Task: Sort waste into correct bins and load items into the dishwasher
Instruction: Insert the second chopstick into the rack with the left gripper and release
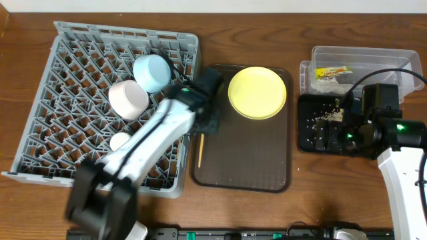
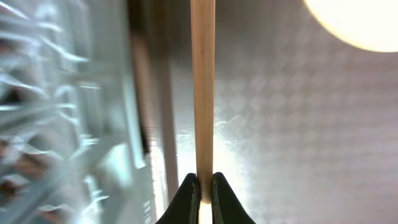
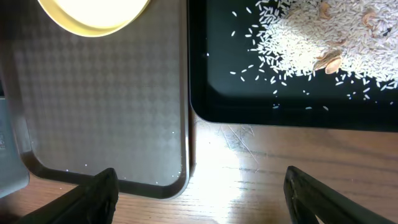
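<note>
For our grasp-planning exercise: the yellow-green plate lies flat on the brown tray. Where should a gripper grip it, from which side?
Probably the plate by its thin rim on its robot-facing side, coming from above: it lies flat, and there the brown tray leaves most bare floor.

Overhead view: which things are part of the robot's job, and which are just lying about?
Job: grey dish rack, blue bowl, pinkish bowl, white cup, yellow plate, chopstick, black tray with food scraps, clear tub with wrapper and tissue.
Lying about: brown serving tray.
</note>
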`<control>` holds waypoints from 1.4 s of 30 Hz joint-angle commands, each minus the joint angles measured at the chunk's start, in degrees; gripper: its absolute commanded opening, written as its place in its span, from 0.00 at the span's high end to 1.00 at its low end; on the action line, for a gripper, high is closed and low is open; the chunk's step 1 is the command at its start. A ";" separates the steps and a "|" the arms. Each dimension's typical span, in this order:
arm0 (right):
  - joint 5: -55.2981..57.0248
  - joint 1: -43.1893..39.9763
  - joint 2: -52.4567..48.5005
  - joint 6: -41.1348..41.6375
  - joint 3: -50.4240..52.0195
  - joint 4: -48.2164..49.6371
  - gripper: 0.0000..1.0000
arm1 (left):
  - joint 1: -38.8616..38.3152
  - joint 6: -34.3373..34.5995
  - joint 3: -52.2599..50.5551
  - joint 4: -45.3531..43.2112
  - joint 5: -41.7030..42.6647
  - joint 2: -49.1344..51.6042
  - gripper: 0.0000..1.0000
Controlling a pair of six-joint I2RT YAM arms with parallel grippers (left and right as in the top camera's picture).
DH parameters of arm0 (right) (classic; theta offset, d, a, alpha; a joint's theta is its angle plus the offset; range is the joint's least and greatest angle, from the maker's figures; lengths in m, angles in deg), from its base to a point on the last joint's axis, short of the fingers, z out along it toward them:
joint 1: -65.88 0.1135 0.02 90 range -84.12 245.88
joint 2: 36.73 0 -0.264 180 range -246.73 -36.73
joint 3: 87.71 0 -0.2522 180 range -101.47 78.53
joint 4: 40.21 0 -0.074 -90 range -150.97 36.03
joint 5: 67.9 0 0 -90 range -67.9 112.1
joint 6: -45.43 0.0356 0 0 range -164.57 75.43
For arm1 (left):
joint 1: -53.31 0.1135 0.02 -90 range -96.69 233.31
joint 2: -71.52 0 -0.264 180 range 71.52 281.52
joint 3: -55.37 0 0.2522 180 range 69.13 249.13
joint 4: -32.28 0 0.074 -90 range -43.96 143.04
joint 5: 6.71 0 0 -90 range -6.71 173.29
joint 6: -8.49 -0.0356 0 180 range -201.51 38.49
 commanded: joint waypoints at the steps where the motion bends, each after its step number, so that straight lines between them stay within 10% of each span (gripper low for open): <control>1: -0.07 -0.37 0.46 0.26 -0.85 0.02 0.17 | 2.71 -4.46 1.20 1.07 -1.03 -5.35 0.94; 42: -0.07 -0.37 0.48 0.24 -0.85 -0.24 0.17 | 14.08 -12.87 -0.96 1.25 1.66 -0.28 0.78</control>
